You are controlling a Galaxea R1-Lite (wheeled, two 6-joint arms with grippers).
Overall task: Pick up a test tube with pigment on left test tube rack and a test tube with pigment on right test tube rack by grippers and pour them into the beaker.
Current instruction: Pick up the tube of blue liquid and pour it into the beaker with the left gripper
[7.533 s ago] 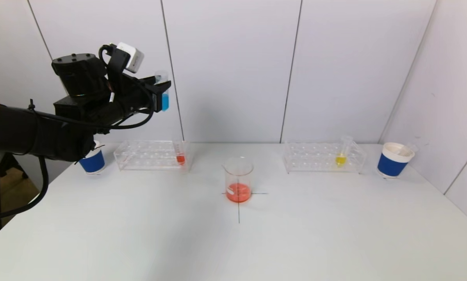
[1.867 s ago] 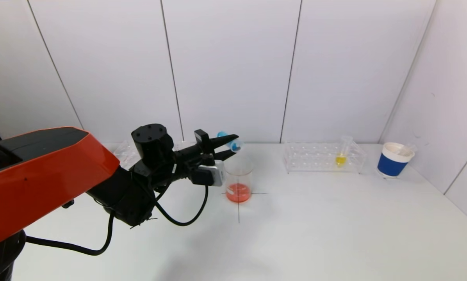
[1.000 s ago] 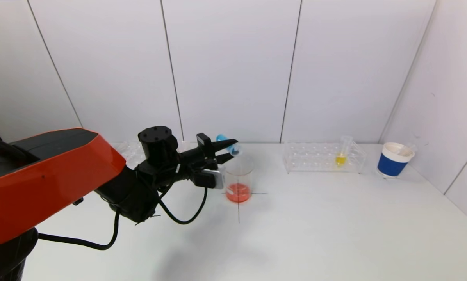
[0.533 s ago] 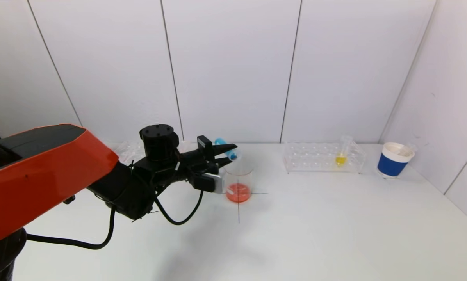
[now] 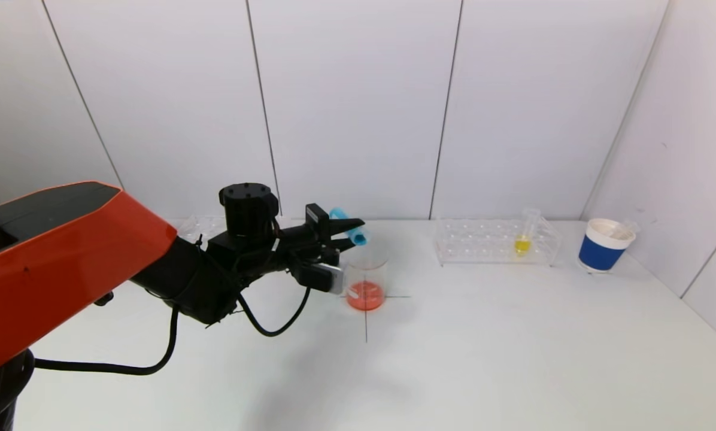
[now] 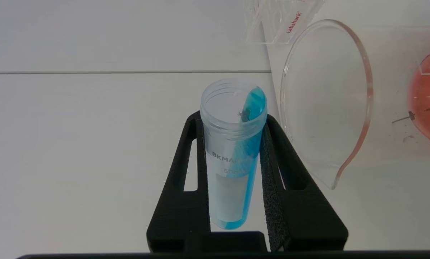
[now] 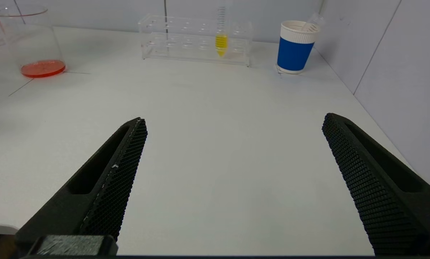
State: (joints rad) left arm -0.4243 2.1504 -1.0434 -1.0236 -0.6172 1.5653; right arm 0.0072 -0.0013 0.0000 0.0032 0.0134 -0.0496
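My left gripper is shut on a test tube with blue pigment, which lies tipped nearly level, its open mouth over the rim of the glass beaker. In the left wrist view the blue liquid runs along the tube up to its mouth beside the beaker's lip, and the left gripper clamps the tube from both sides. The beaker holds a shallow layer of orange-red liquid. The right test tube rack holds a tube with yellow pigment. My right gripper hangs open and empty over the near right of the table.
The left rack is mostly hidden behind my left arm. A blue and white paper cup stands at the far right by the side wall. A black cross marks the table under the beaker.
The left gripper has tipped the blue tube further down toward the beaker's mouth, and the blue liquid has run to the tube's mouth. The right arm has not moved.
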